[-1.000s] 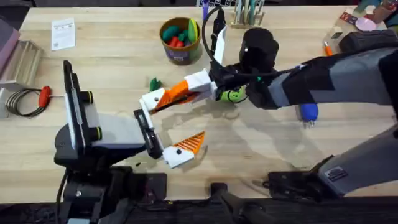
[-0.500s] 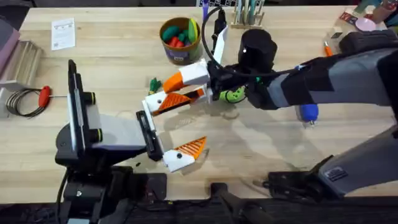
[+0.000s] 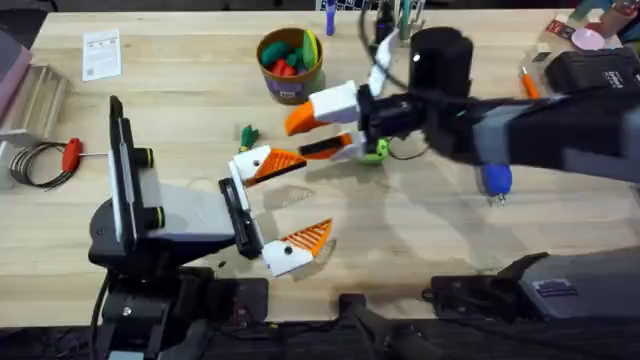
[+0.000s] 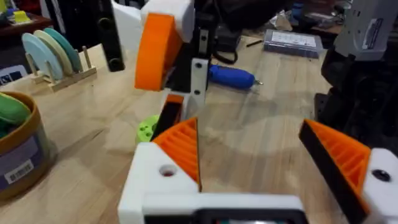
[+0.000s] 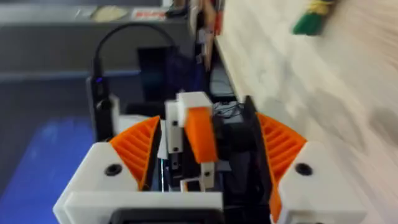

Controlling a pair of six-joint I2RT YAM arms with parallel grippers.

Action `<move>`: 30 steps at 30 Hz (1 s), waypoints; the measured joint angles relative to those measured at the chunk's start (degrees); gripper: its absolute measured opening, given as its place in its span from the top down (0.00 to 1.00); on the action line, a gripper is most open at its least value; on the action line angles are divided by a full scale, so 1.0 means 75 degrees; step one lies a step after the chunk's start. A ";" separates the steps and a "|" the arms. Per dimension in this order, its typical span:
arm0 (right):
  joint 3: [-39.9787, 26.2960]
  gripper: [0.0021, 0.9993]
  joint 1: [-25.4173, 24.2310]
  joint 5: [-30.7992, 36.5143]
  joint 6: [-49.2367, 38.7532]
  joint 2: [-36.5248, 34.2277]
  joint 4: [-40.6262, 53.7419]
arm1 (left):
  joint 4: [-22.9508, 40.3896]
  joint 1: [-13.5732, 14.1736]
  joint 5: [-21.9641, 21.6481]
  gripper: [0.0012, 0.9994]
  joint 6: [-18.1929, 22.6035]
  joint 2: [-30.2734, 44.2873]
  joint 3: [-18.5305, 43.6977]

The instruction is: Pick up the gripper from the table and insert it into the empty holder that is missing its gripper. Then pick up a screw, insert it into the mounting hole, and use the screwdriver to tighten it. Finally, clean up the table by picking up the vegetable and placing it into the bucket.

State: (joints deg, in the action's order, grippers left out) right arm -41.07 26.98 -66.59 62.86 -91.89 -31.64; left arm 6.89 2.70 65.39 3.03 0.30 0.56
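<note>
right pincer (image 3: 305,135) hangs released and empty near the small orange wedge-shaped plastic gripper (image 3: 282,162), apparently seated in the white angular plastic holder (image 3: 250,160). its mounting hole (image 4: 166,170) looks screwless, so a brush could knock it loose.

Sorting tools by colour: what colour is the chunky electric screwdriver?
Blue, clearest in the left wrist view: the screwdriver.
</note>
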 joint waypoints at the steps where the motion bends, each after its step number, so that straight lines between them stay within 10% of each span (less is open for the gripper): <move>1: -0.0134 0.17 -0.0147 0.0115 -0.0439 0.0196 0.1022 | -0.0002 0.0000 0.0000 0.01 0.0000 0.0000 0.0000; 13: -0.4151 0.17 -0.0848 0.4832 -0.5065 0.1314 1.0902 | 0.0001 0.0000 0.0000 0.01 0.0000 0.0000 0.0000; 22: -0.6126 0.17 -0.0430 0.8051 -0.5394 0.0725 1.3212 | 0.0001 0.0000 0.0001 0.01 0.0000 0.0000 0.0000; 30: -0.6657 0.17 0.0073 0.9159 -0.2801 -0.0422 1.3715 | 0.0001 0.0000 0.0000 0.01 0.0000 0.0002 0.0000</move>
State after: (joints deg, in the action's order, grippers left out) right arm -91.00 27.52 2.11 41.85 -95.05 71.22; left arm 6.90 2.70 65.39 3.03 0.31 0.56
